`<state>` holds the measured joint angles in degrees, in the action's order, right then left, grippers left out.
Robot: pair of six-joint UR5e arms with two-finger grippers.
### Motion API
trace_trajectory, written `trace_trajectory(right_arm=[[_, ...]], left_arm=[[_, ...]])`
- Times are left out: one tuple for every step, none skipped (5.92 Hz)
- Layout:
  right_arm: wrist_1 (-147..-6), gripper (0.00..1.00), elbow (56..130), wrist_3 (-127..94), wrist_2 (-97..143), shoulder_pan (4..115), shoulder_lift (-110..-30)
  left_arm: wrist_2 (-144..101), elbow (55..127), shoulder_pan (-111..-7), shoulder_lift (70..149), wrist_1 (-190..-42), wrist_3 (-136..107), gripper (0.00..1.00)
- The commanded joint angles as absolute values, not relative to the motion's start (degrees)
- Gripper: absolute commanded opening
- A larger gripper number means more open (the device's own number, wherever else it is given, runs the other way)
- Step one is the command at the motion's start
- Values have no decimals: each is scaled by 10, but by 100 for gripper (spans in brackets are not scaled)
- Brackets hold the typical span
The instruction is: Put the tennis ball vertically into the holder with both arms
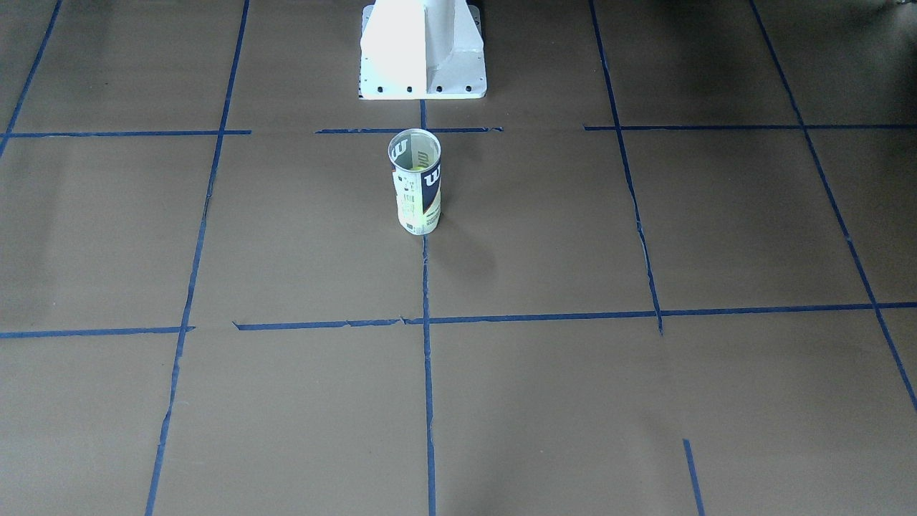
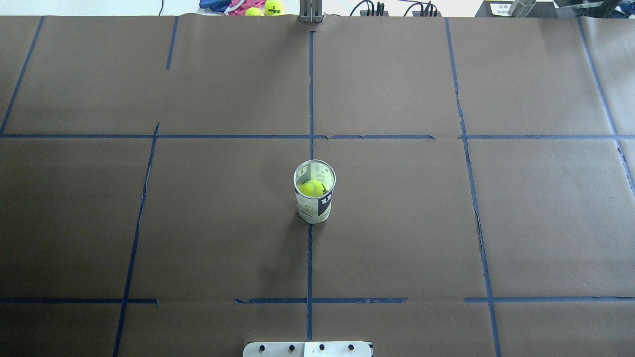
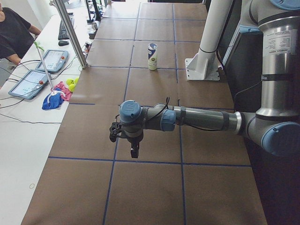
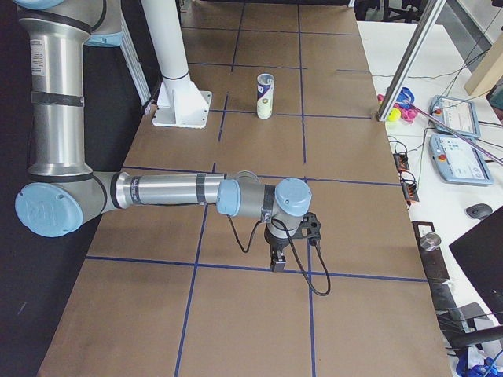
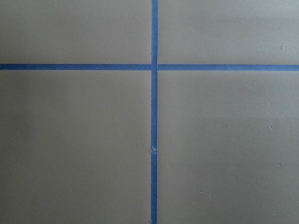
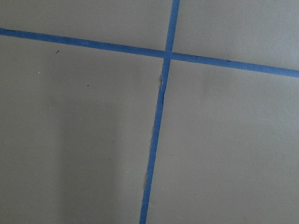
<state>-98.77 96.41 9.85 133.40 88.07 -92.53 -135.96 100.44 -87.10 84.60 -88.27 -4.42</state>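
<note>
**The ball is in the can, and both arms are far away**

The holder stands straight up in the middle of the table. It stands on a blue tape line. Its top is open. The tennis ball sits inside it, down below the rim. From above you can see the ball through the open top. Nothing touches the can.

In the view from above, the white base of the robot is at 6 o'clock from the can, well apart from it. Two more balls lie past the far edge of the table, at about 11 o'clock from the can, next to a pink and blue cloth.

The left arm reaches out low over one end of the table. The left gripper points down at the brown paper. The can is far off, at about 12 o'clock from it in that side view. The right arm does the same at the other end of the table. The right gripper points down too, with the can far off at 12 o'clock.

Both grippers are small in the side views. I cannot tell if their fingers are spread or pressed together. The two wrist cameras see only brown paper and crossing blue tape.
</note>
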Motion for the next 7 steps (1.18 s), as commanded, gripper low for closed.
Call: trace_trajectory(right_arm=[[-989, 100, 963, 102, 1335, 881, -925], [-988, 100, 963, 103, 1336, 881, -925], [-988, 100, 965, 99, 1335, 881, -925], [-987, 100, 968, 98, 1333, 881, -926], [-987, 100, 965, 98, 1332, 881, -926], [-988, 100, 963, 98, 1332, 881, -927], [-987, 100, 955, 98, 1331, 881, -928]], left_arm=[[-1361, 1003, -870, 845, -885, -45, 100], [-1361, 1004, -871, 845, -884, -45, 100], [-1361, 1004, -870, 843, -882, -44, 100], [-1359, 1004, -871, 845, -879, -44, 100], [-1355, 999, -870, 845, -878, -44, 100], [-1356, 1002, -870, 843, -878, -44, 100], [-1359, 1005, -871, 843, -878, -44, 100]])
